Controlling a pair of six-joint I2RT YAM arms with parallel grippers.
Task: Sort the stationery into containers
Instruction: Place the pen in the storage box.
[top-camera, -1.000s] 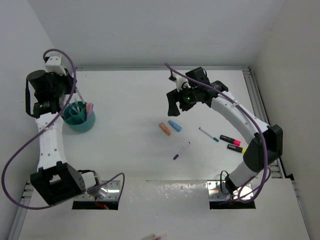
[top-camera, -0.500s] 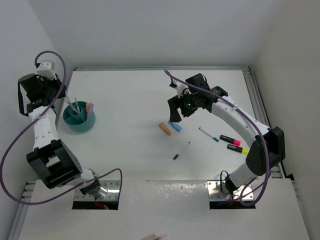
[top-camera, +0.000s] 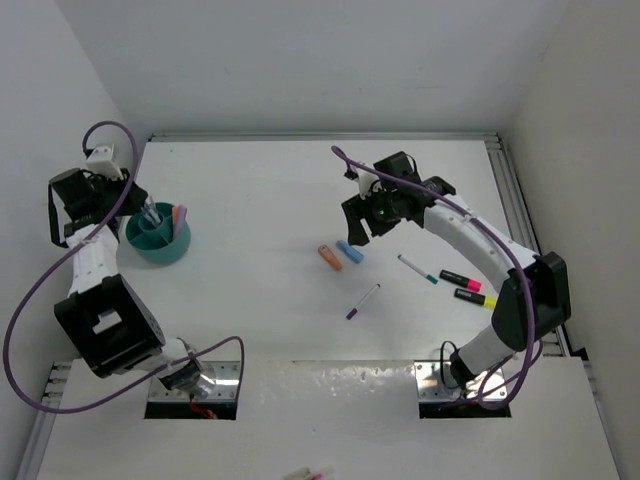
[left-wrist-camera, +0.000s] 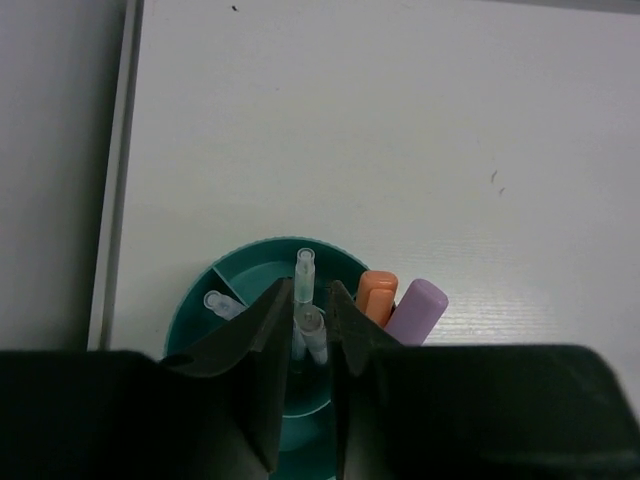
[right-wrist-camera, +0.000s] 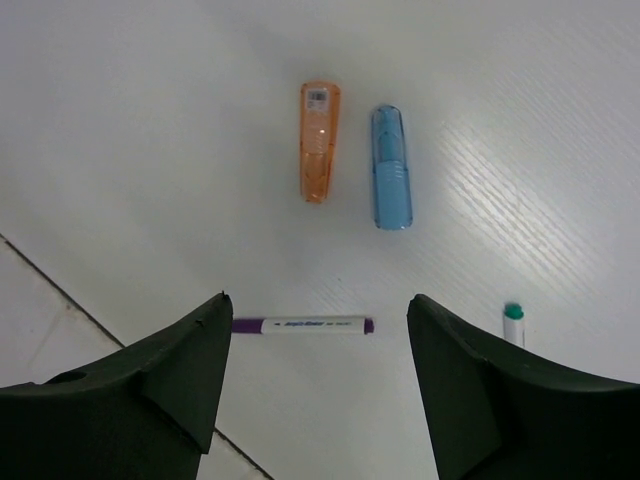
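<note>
The teal cup (top-camera: 158, 238) stands at the table's left. In it are thin clear pens (left-wrist-camera: 304, 275), an orange highlighter (left-wrist-camera: 376, 295) and a lilac one (left-wrist-camera: 415, 310). My left gripper (top-camera: 138, 208) (left-wrist-camera: 305, 287) hangs over the cup, jaws parted only narrowly, a thin pen standing between them with slim gaps. My right gripper (top-camera: 357, 228) (right-wrist-camera: 318, 300) is wide open above the table, holding nothing. Beyond it lie an orange highlighter (right-wrist-camera: 319, 154) and a blue one (right-wrist-camera: 391, 166). A purple pen (right-wrist-camera: 300, 325) lies on the table between its fingertips in the wrist view.
A teal-tipped pen (top-camera: 417, 269), a pink-ended black marker (top-camera: 460, 281) and a yellow-ended one (top-camera: 474, 296) lie to the right. A metal rail (top-camera: 505, 200) borders the table's right edge. Purple cables (top-camera: 40, 300) loop off both arms. White walls close in on three sides.
The left wrist swung back and returned over the cup, and its jaws have parted slightly. The right gripper came down a little toward the orange and blue highlighters.
</note>
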